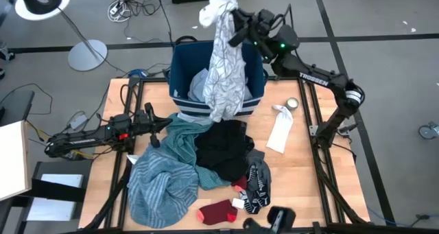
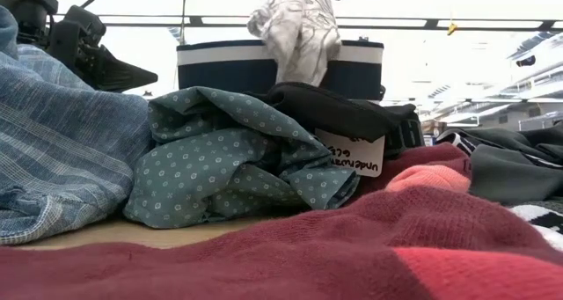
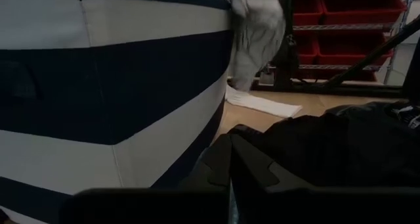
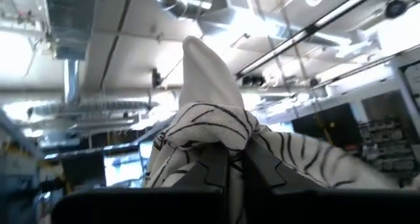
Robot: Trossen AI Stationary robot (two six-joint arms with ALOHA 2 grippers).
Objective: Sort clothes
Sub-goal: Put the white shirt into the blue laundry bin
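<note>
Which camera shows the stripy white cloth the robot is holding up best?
The high view: the white patterned garment hangs full length from the right gripper over the navy bin. The low view shows its middle, the left wrist view an edge, the right wrist view the pinched top.

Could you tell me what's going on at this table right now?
The right gripper is shut on a white patterned garment, holding it up so it hangs over the navy bin. The left gripper, shut and empty, waits by the bin's front. The teal striped garment, black garment and socks lie unsorted.
</note>
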